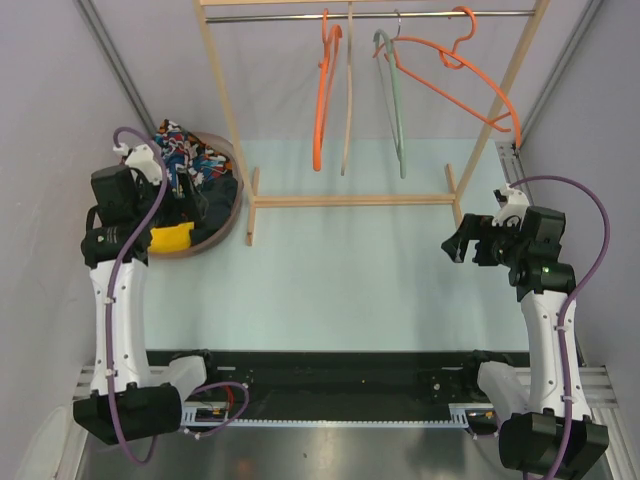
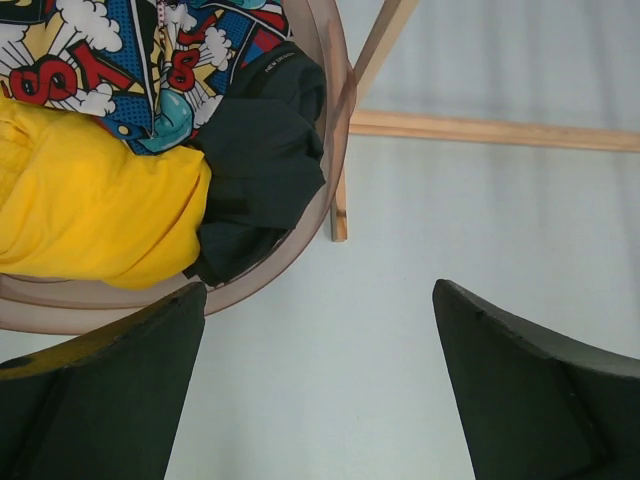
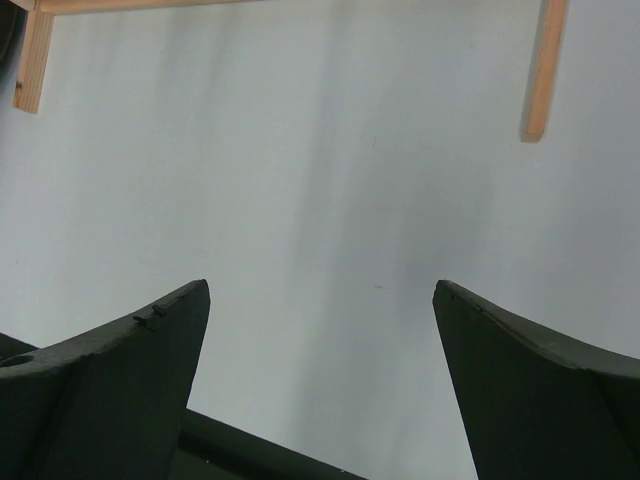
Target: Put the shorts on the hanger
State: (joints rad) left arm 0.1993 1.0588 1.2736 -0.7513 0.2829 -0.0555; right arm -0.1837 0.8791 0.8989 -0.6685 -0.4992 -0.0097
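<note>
Left wrist view, upper left: shorts (image 2: 130,60) bunched in basket (image 2: 262,272), up-left of released left gripper (image 2: 320,300), far nearer it than released right gripper (image 3: 322,292).

shorts (image 1: 188,152) lie in the basket (image 1: 241,200), left of the rack (image 1: 350,200) bearing the hanger (image 1: 495,92).

The shorts (image 2: 150,60) are soft, matt printed cloth; the yellow garment (image 2: 90,210) and black garment (image 2: 265,160) are cloth too. The basket (image 2: 300,250) is smooth translucent plastic. The rack (image 2: 480,130) is bare pale wood, its rail (image 1: 280,17) metal. The counter (image 2: 330,380) looks matt.
</note>
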